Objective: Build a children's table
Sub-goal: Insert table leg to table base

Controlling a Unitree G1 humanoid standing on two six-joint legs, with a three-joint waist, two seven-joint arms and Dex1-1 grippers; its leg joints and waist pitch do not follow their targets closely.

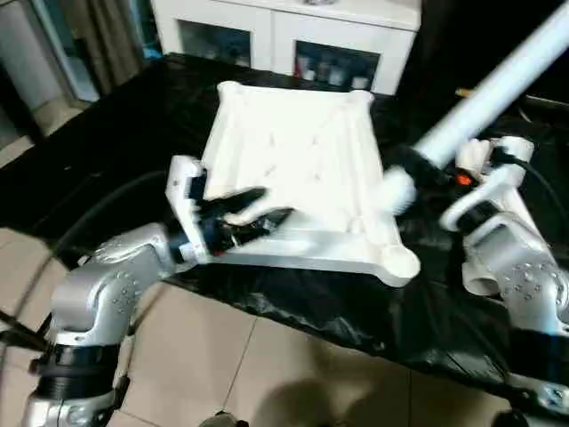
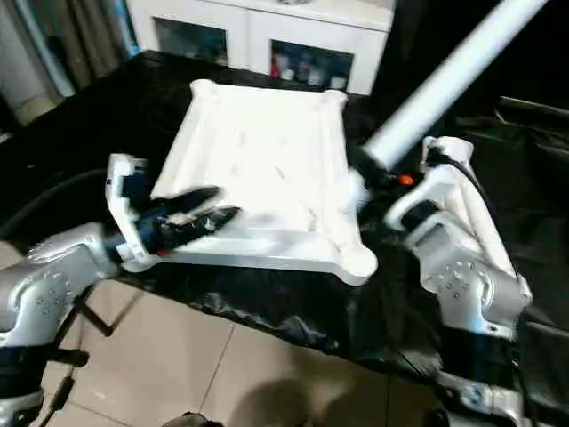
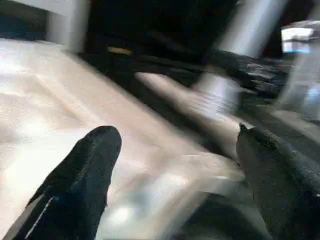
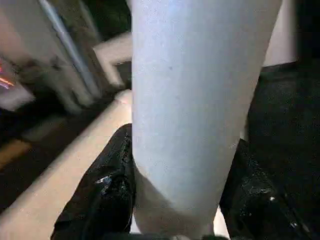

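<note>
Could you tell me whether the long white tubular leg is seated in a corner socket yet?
Not yet: the long white tubular leg slants, clamped in the right gripper, above the white plastic tabletop.

Indoor light, moderate, from above. Tabletop [image 1: 302, 169] glares pale against the black-covered bench [image 1: 133, 133]. Soft shadow on the floor tiles [image 1: 293, 391] below the bench's near edge. Head views slightly smeared; both wrist views heavily blurred, leg [image 4: 200, 100] washed bluish.
</note>
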